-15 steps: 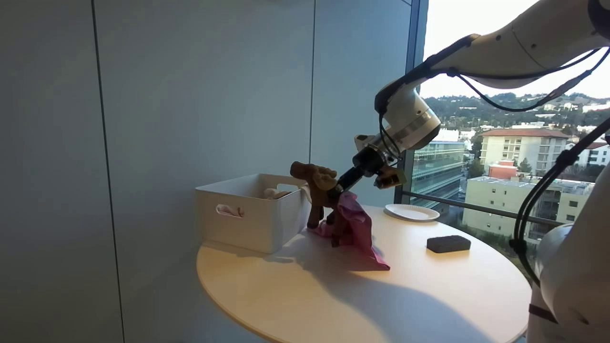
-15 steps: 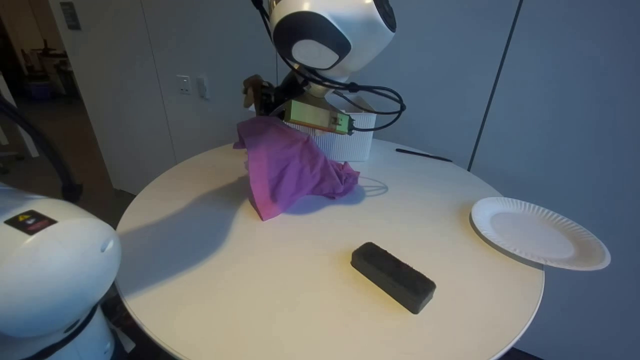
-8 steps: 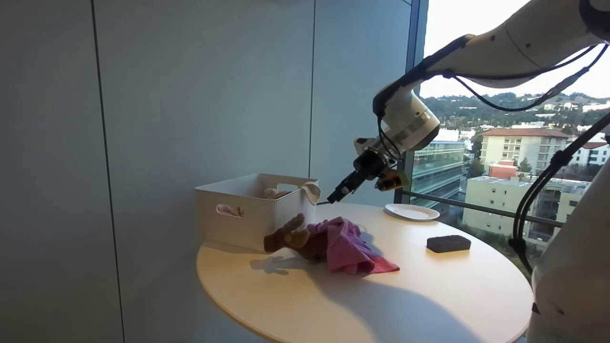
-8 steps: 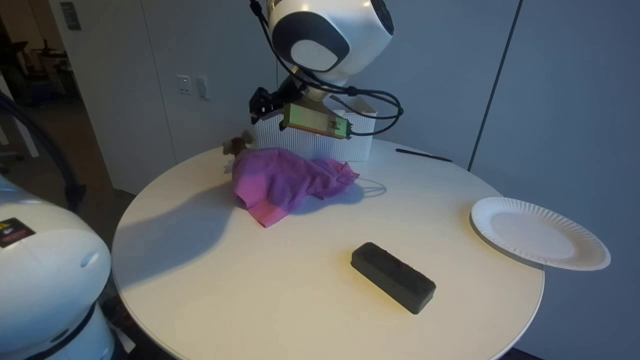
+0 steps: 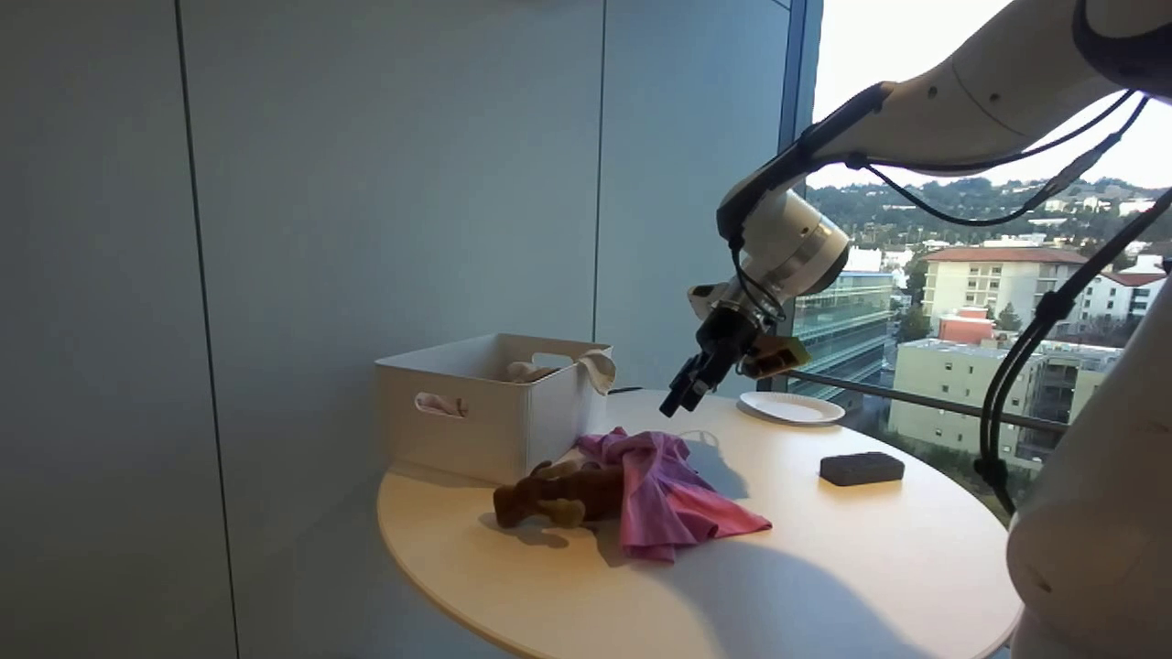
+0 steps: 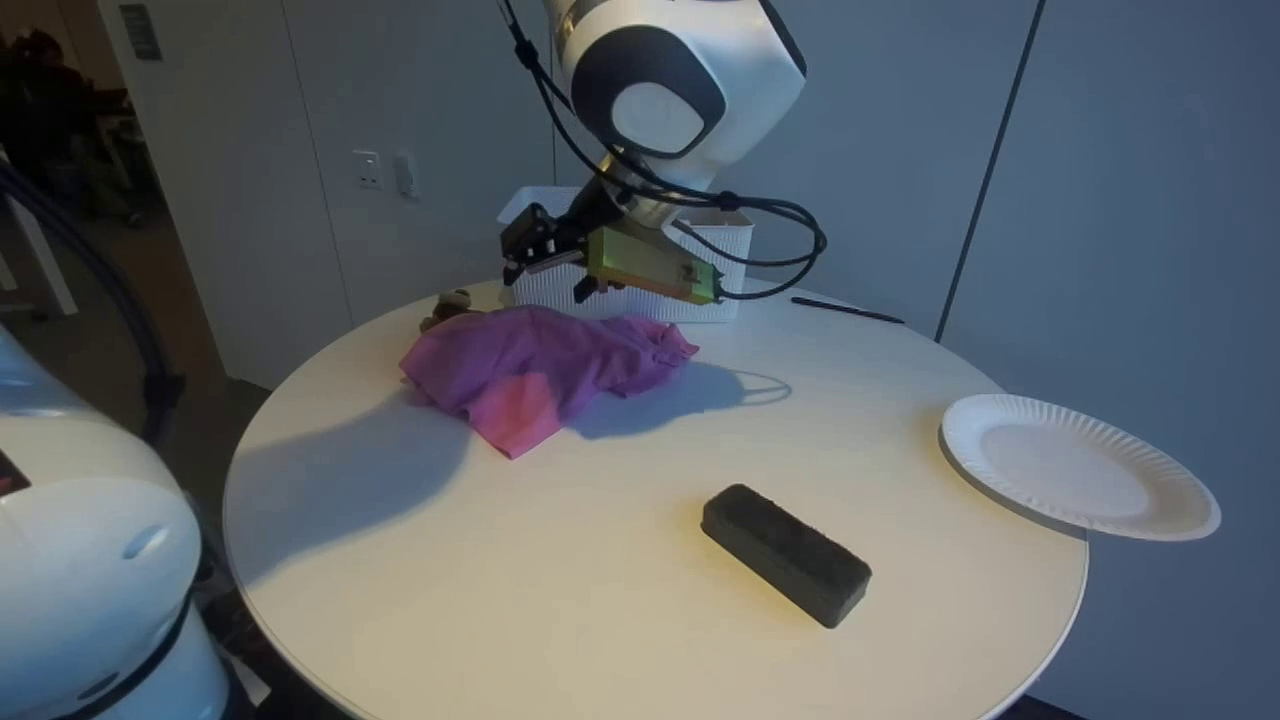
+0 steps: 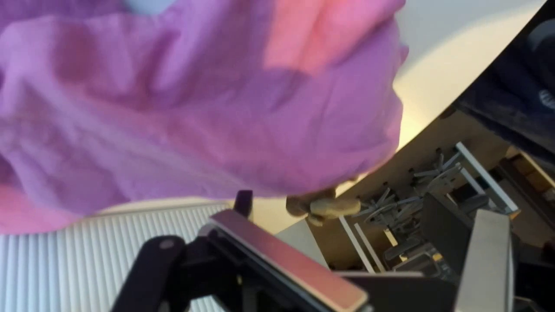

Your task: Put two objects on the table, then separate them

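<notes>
A small pale mark (image 7: 547, 99) on a dark shape (image 7: 507, 91) in the wrist view is too blurred to read. In an exterior view, a grey wall sign (image 6: 141, 31) is too small to make out, and a dark label (image 6: 12, 474) on the robot's white body (image 6: 90, 570) is cut off at the side.

The black gripper (image 5: 679, 403) hangs above a round, pale table (image 5: 513, 567), its fingers (image 7: 485, 260) spread apart with a wide gap. Below the gripper, and apart from it, a pink and purple cloth (image 5: 673, 499) lies crumpled on the table. It is draped over a brown plush animal (image 5: 586, 492), also lower than the gripper, whose head pokes out from beneath; in the wrist view the cloth comes between the gripper and most of the animal.

Farther from the robot's body than the gripper stands a white box (image 5: 458, 439), ribbed on the wall facing the gripper, with a pale item (image 5: 597, 369) hanging over its rim. A thin dark stick (image 6: 847, 309) lies near the box. On the gripper's opposite side, well apart, is a dark grey block (image 6: 785, 555). A white plate (image 6: 1060, 468) sits off to one side of the gripper, reaching past the table's edge.
</notes>
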Controlling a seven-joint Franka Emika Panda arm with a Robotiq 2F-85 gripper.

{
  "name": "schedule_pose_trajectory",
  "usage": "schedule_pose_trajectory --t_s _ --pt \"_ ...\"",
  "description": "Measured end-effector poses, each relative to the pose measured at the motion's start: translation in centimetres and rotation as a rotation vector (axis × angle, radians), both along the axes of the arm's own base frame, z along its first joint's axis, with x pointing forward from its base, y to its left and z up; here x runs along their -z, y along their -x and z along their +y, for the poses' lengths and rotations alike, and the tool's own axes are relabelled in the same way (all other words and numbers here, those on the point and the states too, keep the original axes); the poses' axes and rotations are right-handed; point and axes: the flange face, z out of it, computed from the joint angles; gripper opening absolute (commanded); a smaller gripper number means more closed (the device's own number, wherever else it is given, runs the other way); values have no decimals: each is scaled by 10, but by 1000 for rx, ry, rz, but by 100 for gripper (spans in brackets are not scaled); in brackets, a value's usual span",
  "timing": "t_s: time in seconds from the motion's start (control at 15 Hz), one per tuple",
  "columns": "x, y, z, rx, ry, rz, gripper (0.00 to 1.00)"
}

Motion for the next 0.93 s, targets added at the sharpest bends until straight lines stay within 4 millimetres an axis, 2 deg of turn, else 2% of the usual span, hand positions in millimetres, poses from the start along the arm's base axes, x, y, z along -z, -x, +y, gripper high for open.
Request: schedule_pose_trajectory --t_s 0.27,0.47,0.67,0.93 --pt "45 12 13 -166 67 72 100" --pt "66 17 27 -272 67 -8 100" --pt "70 8 33 -289 90 -143 100" --pt "58 -6 36 -303 144 -318 100"
